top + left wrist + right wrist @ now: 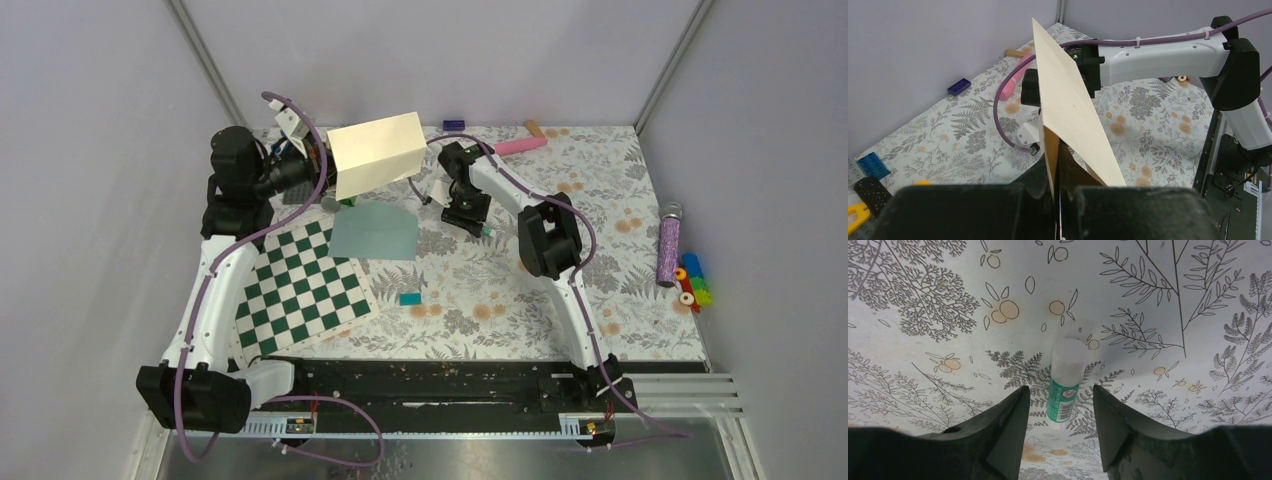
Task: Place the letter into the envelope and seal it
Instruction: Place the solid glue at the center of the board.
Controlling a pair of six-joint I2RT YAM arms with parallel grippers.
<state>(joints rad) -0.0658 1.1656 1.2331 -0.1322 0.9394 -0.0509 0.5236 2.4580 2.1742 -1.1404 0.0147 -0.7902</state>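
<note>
Where the left gripper (1058, 200) pinches it by its lower edge, the letter (375, 155) is raised off the table, a cream sheet tilted up on edge. It hangs over the far left part of the table. From the left wrist it rises as a narrow slanted blade between the closed fingers.

Just on the near side of it, the envelope (375, 232) lies flat on the flowered tablecloth (480, 300). It is blue-grey, and its left end rests over the far corner of a green-and-white checkerboard (300, 290). The letter and the envelope are apart.

To the right of the envelope, the right gripper (1060, 390) points down at the cloth with its jaws open. A glue stick (1068, 357) with a white cap and green label lies on the cloth in the gap between them, touching neither finger.

Nearer the arms' bases sits a small teal block (410, 298). A pink roll (520, 146) and a blue brick (959, 86) lie by the far wall. A purple tube (668, 248) and some coloured bricks (693, 282) lie at the right edge.
</note>
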